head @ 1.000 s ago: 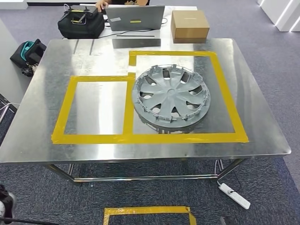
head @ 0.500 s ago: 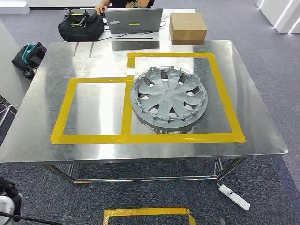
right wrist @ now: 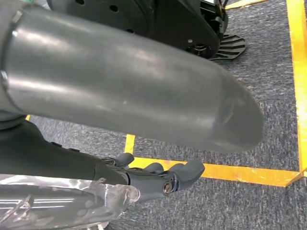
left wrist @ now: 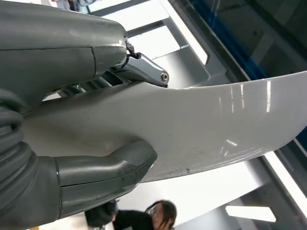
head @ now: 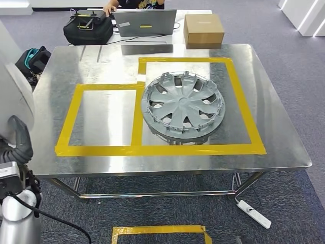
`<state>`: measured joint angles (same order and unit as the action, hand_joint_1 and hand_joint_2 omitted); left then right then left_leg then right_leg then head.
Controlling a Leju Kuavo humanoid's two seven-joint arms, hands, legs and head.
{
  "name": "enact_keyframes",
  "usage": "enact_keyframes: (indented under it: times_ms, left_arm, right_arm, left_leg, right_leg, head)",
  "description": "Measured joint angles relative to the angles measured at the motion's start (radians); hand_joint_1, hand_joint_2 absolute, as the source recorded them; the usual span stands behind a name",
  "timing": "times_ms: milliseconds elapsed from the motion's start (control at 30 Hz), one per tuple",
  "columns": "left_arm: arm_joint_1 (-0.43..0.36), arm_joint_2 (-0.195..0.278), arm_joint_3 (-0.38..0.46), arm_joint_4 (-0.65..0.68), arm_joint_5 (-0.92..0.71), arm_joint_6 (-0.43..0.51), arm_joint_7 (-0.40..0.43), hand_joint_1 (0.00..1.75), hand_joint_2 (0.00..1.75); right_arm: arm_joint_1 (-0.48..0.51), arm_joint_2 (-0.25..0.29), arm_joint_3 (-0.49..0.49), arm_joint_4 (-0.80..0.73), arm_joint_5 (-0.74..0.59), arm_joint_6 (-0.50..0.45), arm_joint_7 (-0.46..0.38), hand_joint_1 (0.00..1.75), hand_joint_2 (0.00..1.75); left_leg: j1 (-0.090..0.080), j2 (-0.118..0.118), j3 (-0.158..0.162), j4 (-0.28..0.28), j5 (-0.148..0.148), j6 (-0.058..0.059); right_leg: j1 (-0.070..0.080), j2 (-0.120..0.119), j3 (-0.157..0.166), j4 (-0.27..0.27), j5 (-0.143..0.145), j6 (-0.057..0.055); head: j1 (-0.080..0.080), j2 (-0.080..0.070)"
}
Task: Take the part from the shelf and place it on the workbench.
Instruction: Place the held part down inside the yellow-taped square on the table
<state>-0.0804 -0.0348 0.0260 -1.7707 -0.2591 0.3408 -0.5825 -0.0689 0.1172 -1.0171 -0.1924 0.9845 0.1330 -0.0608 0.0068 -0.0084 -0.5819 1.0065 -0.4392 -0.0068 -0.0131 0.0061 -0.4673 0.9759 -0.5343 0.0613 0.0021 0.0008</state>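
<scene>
Part (left wrist: pixel 203 129), a pale grey curved panel, is sitting in the left hand (left wrist: pixel 72 143), with the thumb pressing one face and the darker fingers (left wrist: pixel 145 72) lying along the other; in the head view it is showing at the left edge (head: pixel 15 96), beside the table (head: pixel 45 122) and off its surface. A grey hubcap (head: pixel 183 107) is lying on the table inside the larger yellow tape rectangle (head: pixel 245 109). The right hand (right wrist: pixel 159 179) is hanging over taped carpet, fingers extending loosely, holding nothing.
</scene>
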Motion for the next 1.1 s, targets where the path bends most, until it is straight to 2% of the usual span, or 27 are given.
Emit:
enact_keyframes:
  times_ms: [167, 400, 633, 867, 933, 1000, 1100]
  left_arm:
    - [-0.12, 0.004, -0.05, 0.152, -0.089, -0.034, 0.052, 1.75, 1.75]
    - [-0.34, 0.009, -0.149, 0.511, -0.243, -0.04, 0.124, 1.75, 1.75]
    - [-0.414, 0.012, -0.188, 0.669, -0.274, -0.016, 0.126, 1.75, 1.75]
    - [-0.506, 0.013, -0.25, 0.859, -0.485, 0.11, 0.185, 1.75, 1.75]
    - [-0.552, 0.011, -0.277, 0.947, -0.546, 0.123, 0.234, 1.75, 1.75]
    - [-0.606, 0.011, -0.311, 1.054, -0.622, 0.113, 0.325, 1.75, 1.75]
    - [-0.647, 0.01, -0.356, 1.167, -0.733, 0.027, 0.499, 1.75, 1.75]
  right_arm:
    - [-0.005, -0.002, 0.015, 0.0, 0.023, 0.01, 0.002, 0.0, 0.0]
    - [-0.028, -0.002, 0.037, 0.0, 0.05, 0.023, 0.025, 0.0, 0.0]
    - [-0.031, -0.003, 0.043, 0.0, 0.055, 0.023, 0.029, 0.0, 0.0]
    - [-0.04, -0.003, 0.056, 0.0, 0.072, 0.032, 0.045, 0.0, 0.0]
    - [-0.042, -0.003, 0.061, 0.0, 0.074, 0.034, 0.052, 0.0, 0.0]
    - [-0.046, -0.003, 0.065, 0.0, 0.075, 0.036, 0.058, 0.0, 0.0]
    - [-0.047, -0.003, 0.068, 0.0, 0.076, 0.039, 0.067, 0.0, 0.0]
  left_leg:
    - [0.0, 0.0, 0.0, 0.0, 0.002, -0.001]
    - [0.0, 0.0, 0.0, 0.0, 0.005, -0.002]
    - [0.0, 0.001, -0.001, 0.0, 0.006, -0.001]
    - [0.001, 0.001, -0.001, -0.001, 0.006, -0.001]
    - [0.001, 0.001, -0.001, -0.001, 0.007, -0.001]
    - [0.0, 0.001, -0.002, -0.001, 0.008, -0.001]
    - [0.0, 0.002, -0.002, -0.001, 0.009, -0.001]
  right_leg:
    - [0.0, 0.0, 0.0, 0.001, 0.0, 0.0]
    - [0.0, 0.001, 0.005, 0.003, 0.004, -0.001]
    - [0.0, 0.002, 0.007, 0.004, 0.005, 0.0]
    - [0.001, 0.002, -0.004, 0.004, 0.004, -0.001]
    - [0.001, 0.001, -0.003, 0.005, 0.004, -0.001]
    - [0.0, 0.001, 0.002, 0.005, 0.005, -0.001]
    - [0.0, 0.003, 0.005, 0.005, 0.007, 0.0]
  head:
    - [0.0, 0.0]
    - [0.0, 0.0]
    - [0.0, 0.0]
    - [0.0, 0.0]
    - [0.0, 0.0]
    - [0.0, 0.0]
    - [0.0, 0.0]
